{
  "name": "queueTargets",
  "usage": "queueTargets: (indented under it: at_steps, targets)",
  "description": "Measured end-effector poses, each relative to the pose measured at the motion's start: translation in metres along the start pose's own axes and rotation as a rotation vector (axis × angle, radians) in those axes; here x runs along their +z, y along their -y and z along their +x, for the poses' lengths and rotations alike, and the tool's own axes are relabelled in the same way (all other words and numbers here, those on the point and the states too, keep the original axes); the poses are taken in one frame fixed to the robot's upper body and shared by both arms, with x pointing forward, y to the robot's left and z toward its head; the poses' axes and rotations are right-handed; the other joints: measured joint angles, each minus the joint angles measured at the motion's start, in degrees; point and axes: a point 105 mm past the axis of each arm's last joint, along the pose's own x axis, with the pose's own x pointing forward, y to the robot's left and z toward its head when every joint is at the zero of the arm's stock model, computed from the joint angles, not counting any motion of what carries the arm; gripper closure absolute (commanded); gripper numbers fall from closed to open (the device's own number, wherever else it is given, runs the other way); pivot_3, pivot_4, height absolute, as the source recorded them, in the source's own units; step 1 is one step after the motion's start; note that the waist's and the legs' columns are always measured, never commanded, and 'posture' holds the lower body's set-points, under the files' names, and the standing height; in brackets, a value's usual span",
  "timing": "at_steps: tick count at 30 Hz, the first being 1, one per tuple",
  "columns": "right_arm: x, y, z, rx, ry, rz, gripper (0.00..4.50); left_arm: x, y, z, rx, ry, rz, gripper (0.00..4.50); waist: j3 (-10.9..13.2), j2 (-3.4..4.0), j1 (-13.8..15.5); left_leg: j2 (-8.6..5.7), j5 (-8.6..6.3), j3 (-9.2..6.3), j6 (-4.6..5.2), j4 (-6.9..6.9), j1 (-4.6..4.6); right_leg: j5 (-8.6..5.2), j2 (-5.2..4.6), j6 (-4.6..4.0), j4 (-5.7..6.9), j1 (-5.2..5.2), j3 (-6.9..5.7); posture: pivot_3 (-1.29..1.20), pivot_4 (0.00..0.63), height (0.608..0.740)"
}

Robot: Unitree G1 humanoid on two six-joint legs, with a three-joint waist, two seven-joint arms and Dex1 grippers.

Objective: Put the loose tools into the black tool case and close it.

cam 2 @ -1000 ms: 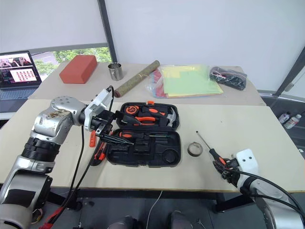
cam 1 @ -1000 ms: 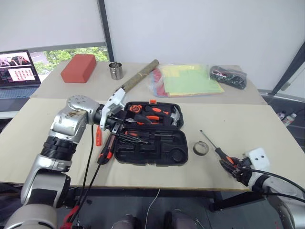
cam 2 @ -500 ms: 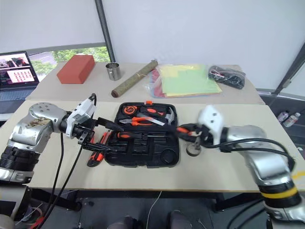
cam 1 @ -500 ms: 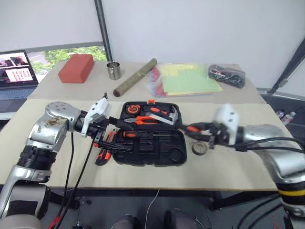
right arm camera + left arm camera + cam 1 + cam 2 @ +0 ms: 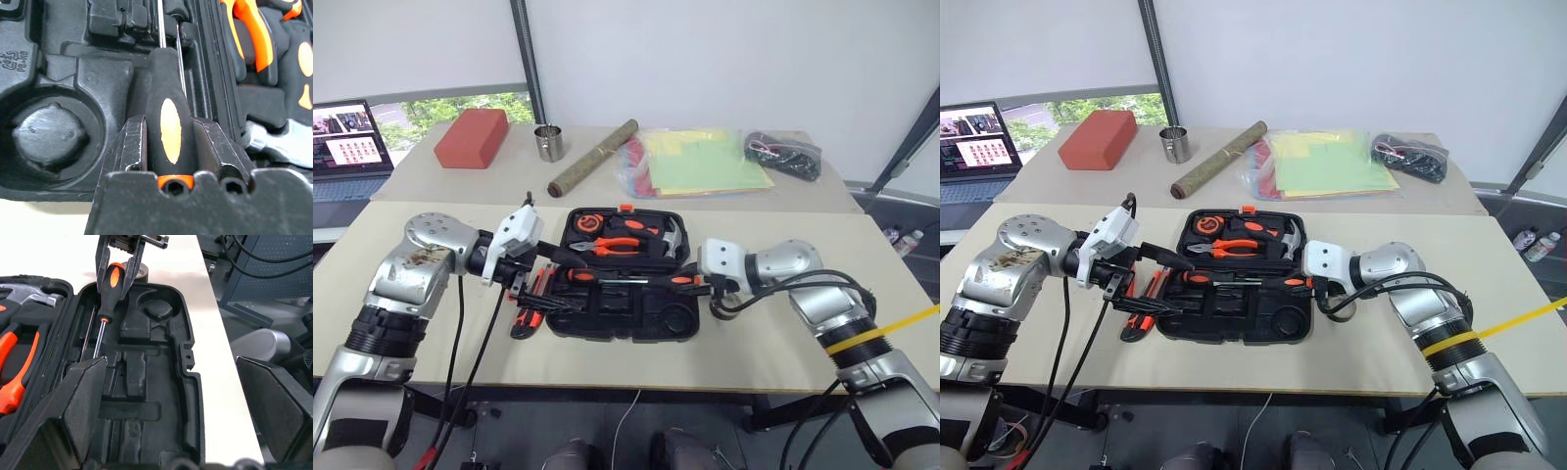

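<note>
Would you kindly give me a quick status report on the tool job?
Right gripper shut on screwdriver, over the open case. Left gripper open, empty, beside the case. Knife on the table; nothing in the way.

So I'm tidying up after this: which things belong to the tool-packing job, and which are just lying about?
Job: black tool case; screwdriver in right gripper; utility knife beside the case; tape roll.
Lying about: red block; metal cup; cardboard tube; coloured folders; laptop.
</note>
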Motion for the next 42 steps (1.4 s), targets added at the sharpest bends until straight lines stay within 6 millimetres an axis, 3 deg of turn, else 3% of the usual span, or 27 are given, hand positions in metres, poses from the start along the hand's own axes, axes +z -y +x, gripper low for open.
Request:
queueTargets:
  at_steps: [3, 5, 12, 15, 20, 26, 34, 40, 42]
  targets:
    - [0.004, -0.002, 0.008, 0.009, 0.018, -0.001, 3.53, 0.0, 0.0, 0.0, 0.004, 0.0, 0.0, 0.0, 0.0, 0.0, 0.0, 0.01, 0.0, 0.0, 0.0, 0.0, 0.0, 0.0, 0.01, 0.0, 0.01, 0.0, 0.06, 0.0, 0.15, 0.736]
    - [0.004, -0.003, 0.01, 0.009, 0.021, 0.002, 2.52, 0.0, -0.001, 0.0, 0.005, 0.0, 0.0, 0.0, 0.0, 0.01, 0.0, 0.0, 0.0, 0.0, 0.0, 0.0, -0.01, 0.0, 0.0, -0.01, 0.01, 0.0, 0.06, 0.0, 0.15, 0.736]
    - [0.011, 0.0, 0.014, -0.015, 0.046, 0.056, 0.3, -0.001, -0.002, -0.001, 0.011, 0.001, -0.008, 0.0, 0.0, 0.01, 0.0, 0.0, 0.0, 0.01, 0.0, 0.0, 0.0, 0.01, 0.01, -0.01, 0.01, 0.0, 0.05, 0.0, 0.15, 0.736]
    - [0.018, 0.005, 0.015, -0.041, 0.098, 0.15, 0.79, -0.002, -0.003, -0.001, 0.013, 0.002, -0.009, 0.0, 0.0, 0.01, 0.0, 0.01, 0.0, 0.01, 0.0, 0.0, 0.0, 0.01, 0.02, -0.02, 0.02, 0.0, 0.05, 0.0, 0.15, 0.736]
    - [0.028, 0.006, 0.02, -0.04, 0.145, 0.191, 2.51, -0.003, -0.004, 0.0, 0.015, 0.0, -0.01, 0.0, 0.0, 0.01, -0.1, 0.01, 0.0, 0.01, -0.01, 0.0, 0.0, 0.01, 0.03, -0.02, 0.01, -0.01, 0.01, 0.0, 0.15, 0.736]
    - [0.021, -0.001, 0.037, -0.028, 0.098, 0.182, 4.39, -0.005, -0.006, 0.0, 0.024, -0.001, -0.018, 0.0, 0.0, 0.02, -0.2, 0.0, 0.0, 0.02, -0.01, -0.01, 0.0, 0.01, 0.03, -0.02, 0.02, -0.01, -0.03, 0.0, 0.15, 0.736]
    - [0.019, -0.004, 0.049, -0.027, 0.019, 0.021, 4.39, -0.013, -0.014, -0.004, 0.096, -0.05, 0.004, 0.0, 0.0, 0.05, -0.3, 0.01, 0.0, 0.13, -0.04, -0.04, 0.35, 0.0, 0.04, -0.03, 0.14, 0.16, 0.13, 0.0, 0.15, 0.736]
    - [0.029, -0.005, 0.048, -0.052, 0.134, 0.149, 4.39, -0.027, -0.014, -0.009, 0.165, -0.054, -0.061, 0.0, 0.0, 0.05, -0.7, 0.03, 0.01, 0.2, -0.06, -0.05, 0.31, -0.04, 0.03, -0.12, 0.34, 0.0, 0.28, 0.0, 0.15, 0.736]
    - [0.048, 0.002, 0.036, -0.08, 0.223, 0.199, 3.89, -0.031, -0.01, -0.019, 0.224, -0.025, -0.121, 0.0, 0.0, 0.06, -1.1, 0.05, 0.02, 0.18, -0.08, -0.04, 0.12, -0.07, -0.01, -0.18, 0.42, -0.2, 0.32, 0.0, 0.15, 0.736]
